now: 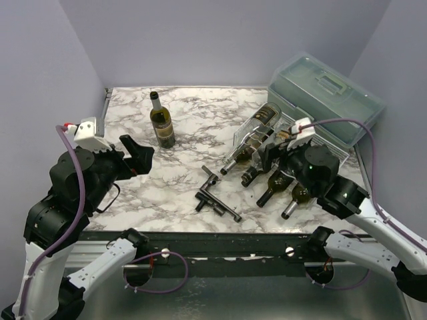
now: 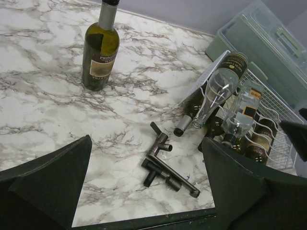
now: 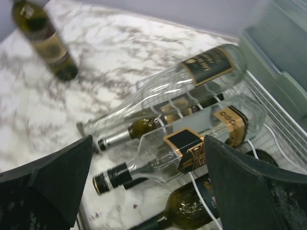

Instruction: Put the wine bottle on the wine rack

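- Toppling risk: wine bottle [image 1: 162, 125] is stood upright on the surface, well apart from the wine rack [image 2: 283, 110]; it could be tipped by a glancing contact from the left fingers [image 2: 48, 182], which are spread wide and empty.
- Right fingers [image 3: 249, 191], likewise wide and empty, are held over the racked bottles [image 3: 192, 143]; the clear ones piled on top could be dislodged.

Dark green wine bottle [image 1: 161, 123], marbled table [image 1: 193, 113]

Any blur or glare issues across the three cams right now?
Right wrist: smeared throughout, standing wine bottle and grey-green box worst. Left wrist: sharp, label text legible, mild highlights on the clear bottles. Top external: sharp, even light, soft shadows, no glare on the marble table.
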`<action>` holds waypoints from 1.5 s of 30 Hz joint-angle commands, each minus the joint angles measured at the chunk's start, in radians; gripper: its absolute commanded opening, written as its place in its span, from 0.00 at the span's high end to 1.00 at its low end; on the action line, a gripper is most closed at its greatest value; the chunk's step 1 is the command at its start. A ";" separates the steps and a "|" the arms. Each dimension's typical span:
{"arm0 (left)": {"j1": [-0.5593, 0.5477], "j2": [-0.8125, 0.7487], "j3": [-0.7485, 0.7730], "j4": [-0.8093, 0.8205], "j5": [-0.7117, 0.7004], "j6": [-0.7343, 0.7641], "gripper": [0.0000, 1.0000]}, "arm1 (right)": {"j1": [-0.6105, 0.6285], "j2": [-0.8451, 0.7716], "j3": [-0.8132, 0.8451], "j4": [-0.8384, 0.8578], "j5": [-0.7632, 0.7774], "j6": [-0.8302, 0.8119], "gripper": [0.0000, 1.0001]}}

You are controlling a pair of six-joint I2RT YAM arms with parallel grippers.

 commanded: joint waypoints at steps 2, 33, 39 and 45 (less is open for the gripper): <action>-0.005 -0.002 -0.001 0.032 0.026 -0.013 0.01 | -0.013 0.076 0.106 -0.110 0.434 0.470 0.00; -0.005 0.004 -0.009 0.024 0.019 0.017 0.01 | -0.619 0.367 0.077 -0.157 -0.273 0.878 0.05; -0.006 0.001 -0.004 0.024 0.015 0.022 0.01 | -0.619 0.407 0.076 -0.115 -0.282 0.883 0.09; -0.005 -0.002 0.001 0.023 0.013 0.029 0.01 | -0.619 0.419 0.058 -0.065 -0.235 0.927 0.18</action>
